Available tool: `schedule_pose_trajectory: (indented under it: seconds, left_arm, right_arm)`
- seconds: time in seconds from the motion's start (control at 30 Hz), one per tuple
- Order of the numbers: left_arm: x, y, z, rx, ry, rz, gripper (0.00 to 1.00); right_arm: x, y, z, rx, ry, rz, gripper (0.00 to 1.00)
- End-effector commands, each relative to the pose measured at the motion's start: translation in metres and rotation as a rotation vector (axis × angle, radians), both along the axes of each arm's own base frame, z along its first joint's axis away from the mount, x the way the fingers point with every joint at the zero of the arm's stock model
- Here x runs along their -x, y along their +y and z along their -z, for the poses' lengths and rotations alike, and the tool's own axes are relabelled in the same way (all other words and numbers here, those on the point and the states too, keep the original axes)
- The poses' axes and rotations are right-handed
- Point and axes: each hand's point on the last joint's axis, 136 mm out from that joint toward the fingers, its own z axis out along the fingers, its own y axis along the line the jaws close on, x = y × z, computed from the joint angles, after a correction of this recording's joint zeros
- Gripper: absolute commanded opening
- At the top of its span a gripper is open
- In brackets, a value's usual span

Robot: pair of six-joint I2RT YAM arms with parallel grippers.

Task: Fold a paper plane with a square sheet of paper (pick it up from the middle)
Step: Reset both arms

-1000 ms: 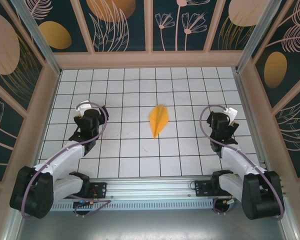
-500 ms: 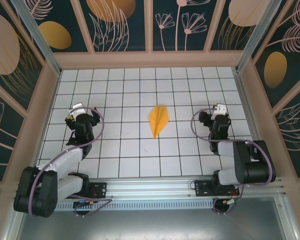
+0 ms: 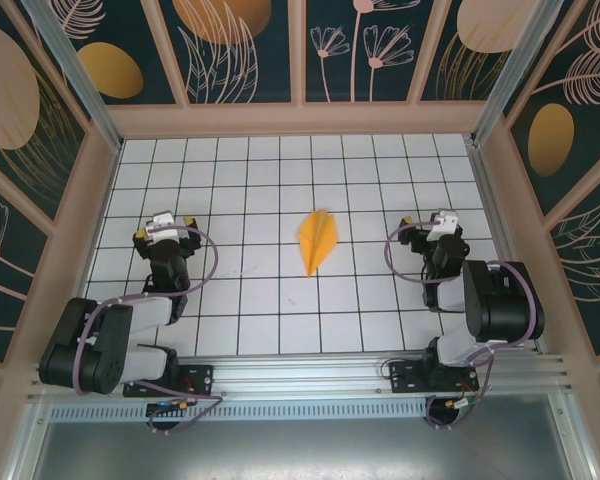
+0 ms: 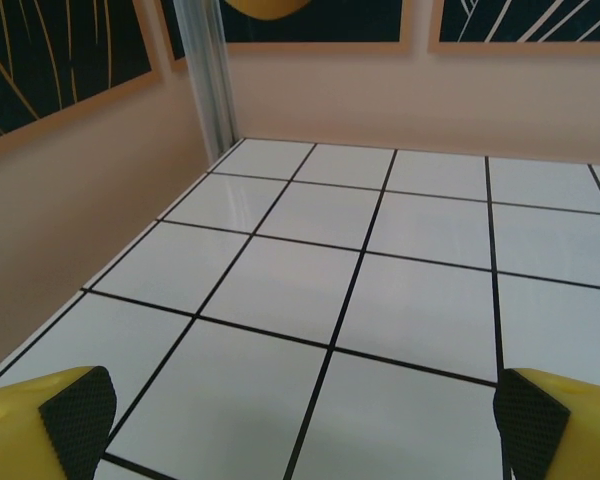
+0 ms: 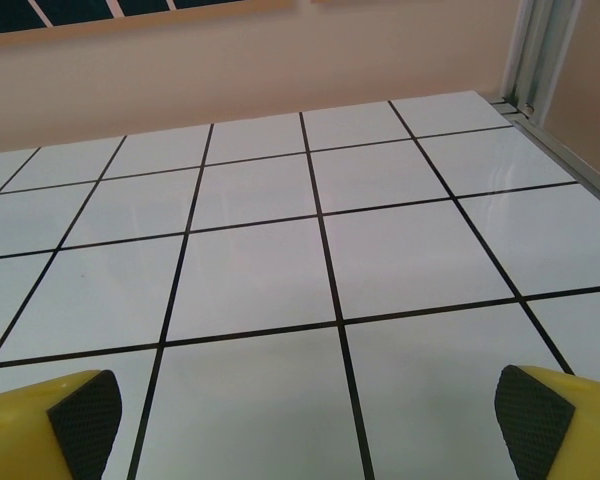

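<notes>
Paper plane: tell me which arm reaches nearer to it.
Right. The right arm ends to the right of the paper plane; the left arm ends farther away on its left.

1. No text, label, brand, number or sign can be read in any view.
2. Wall panels: drawn leaves, flowers and ovals, no lettering.
3. Table: black grid lines on white, no markings.
</notes>
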Motion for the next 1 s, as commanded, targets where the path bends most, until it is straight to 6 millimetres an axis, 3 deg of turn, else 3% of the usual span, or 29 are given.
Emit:
schedule_pose_trajectory:
  seconds: [0.0, 0.2, 0.33, 0.47, 0.7, 0.87, 0.97]
  left_arm:
    - [-0.009, -0.004, -0.026, -0.013, -0.130, 0.045, 0.99]
    - [-0.015, 0.003, -0.008, 0.057, -0.142, 0.111, 0.99]
    - [-0.016, 0.019, -0.009, 0.101, -0.168, 0.069, 0.98]
    - [-0.014, 0.020, -0.009, 0.101, -0.168, 0.066, 0.99]
    - [-0.015, 0.016, -0.010, 0.095, -0.167, 0.091, 0.98]
    - [-0.024, -0.002, -0.006, 0.072, -0.128, 0.196, 0.99]
    - [-0.024, -0.002, -0.006, 0.073, -0.127, 0.197, 0.99]
  right_arm:
    - [-0.005, 0.000, -0.017, -0.019, -0.061, -0.002, 0.99]
    - [-0.006, 0.000, -0.016, -0.020, -0.060, -0.003, 0.99]
    - [-0.005, 0.000, -0.016, -0.020, -0.060, -0.003, 0.99]
    - [-0.005, 0.000, -0.017, -0.020, -0.061, -0.003, 0.99]
    - [-0.005, 0.000, -0.016, -0.021, -0.060, -0.004, 0.99]
    - [-0.005, 0.000, -0.016, -0.021, -0.058, -0.003, 0.99]
    - [-0.005, 0.000, -0.016, -0.021, -0.058, -0.003, 0.99]
